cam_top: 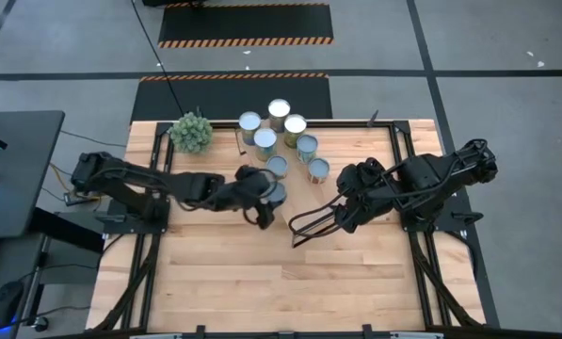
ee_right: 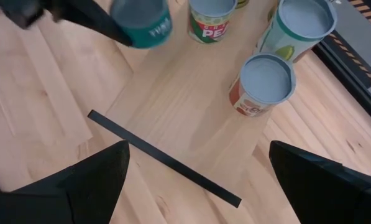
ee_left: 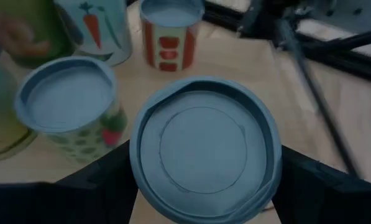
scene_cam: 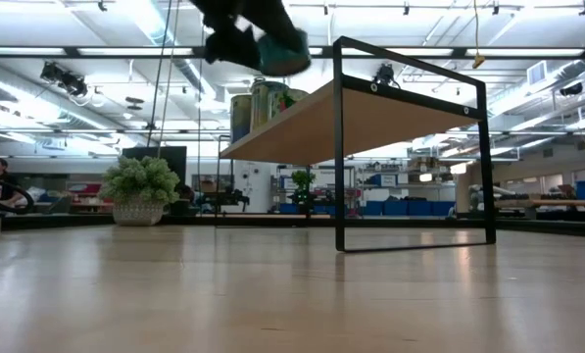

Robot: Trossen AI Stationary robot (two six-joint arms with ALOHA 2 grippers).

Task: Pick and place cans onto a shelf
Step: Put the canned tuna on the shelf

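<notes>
The shelf (scene_cam: 370,113) is a raised light-wood plank on a dark frame. Several cans stand on its far part, among them a grey-topped one (cam_top: 277,166) and a red-sided one (ee_right: 266,84). My left gripper (cam_top: 267,195) is shut on a teal-sided can (scene_cam: 284,54) above the shelf. That can's grey top (ee_left: 204,149) fills the left wrist view. My right gripper (ee_right: 204,186) is open and empty over the shelf's dark-framed near end (ee_right: 166,158), to the right of the held can. My left gripper pinches the can's side wall (ee_left: 135,180) just under its top rim, one finger (ee_left: 104,177) on either side. The fingers come from the table's left, slanting down. The can is lifted clear above the shelf, top up, a little tilted.
A green spiky plant ball (cam_top: 191,132) stands on the table left of the cans, also in the low view (scene_cam: 140,186). The shelf's black frame (scene_cam: 414,147) stands upright at its near end. Bare tabletop (cam_top: 262,282) lies toward the near edge.
</notes>
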